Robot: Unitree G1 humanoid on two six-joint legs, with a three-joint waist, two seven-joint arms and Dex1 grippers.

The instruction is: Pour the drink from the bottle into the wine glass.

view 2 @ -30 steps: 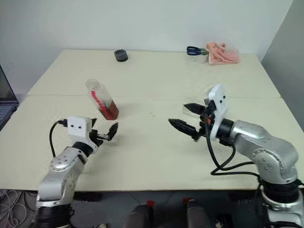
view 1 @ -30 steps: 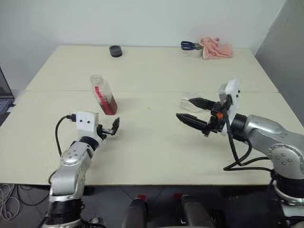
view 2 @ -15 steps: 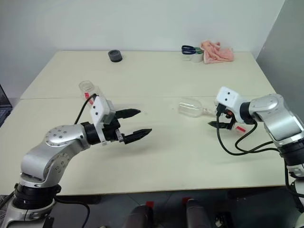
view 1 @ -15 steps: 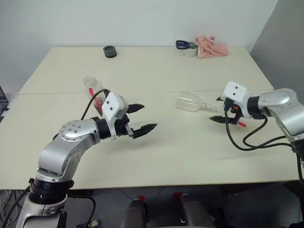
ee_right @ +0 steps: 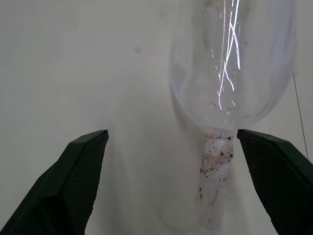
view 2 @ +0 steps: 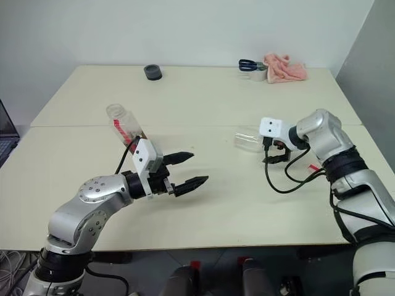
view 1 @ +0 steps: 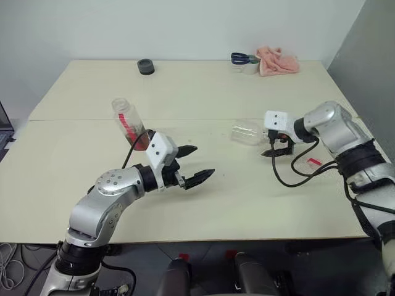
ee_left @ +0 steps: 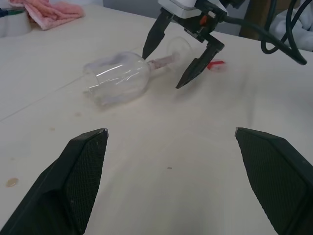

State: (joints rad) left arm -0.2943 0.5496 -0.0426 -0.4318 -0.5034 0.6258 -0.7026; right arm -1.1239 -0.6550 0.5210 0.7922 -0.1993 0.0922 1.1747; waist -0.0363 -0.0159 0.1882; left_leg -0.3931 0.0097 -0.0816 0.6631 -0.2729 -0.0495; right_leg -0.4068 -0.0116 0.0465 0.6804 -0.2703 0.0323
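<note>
The bottle (view 1: 128,121) stands left of centre on the table, with the dark red drink (view 1: 141,141) in its lower part and a red label strip. Beside it, toward the middle of the table, my left gripper (view 1: 203,161) is open and empty, pointing at the wine glass. The wine glass (view 1: 246,133) lies on its side right of centre, its clear bowl (ee_right: 230,63) toward the bottle. My right gripper (ee_left: 162,71) points down over the stem (ee_right: 215,161), open, one finger on each side and not touching it.
A pink cloth (view 1: 278,61), scissors (view 1: 243,58) and a black round object (view 1: 146,66) lie along the table's far edge. A small red scrap (view 1: 313,161) lies on the table near my right arm's cable.
My left gripper swung right from beside the bottle toward the table's middle. My right gripper moved forward and tipped down over the lying glass's stem. Both stayed open.
</note>
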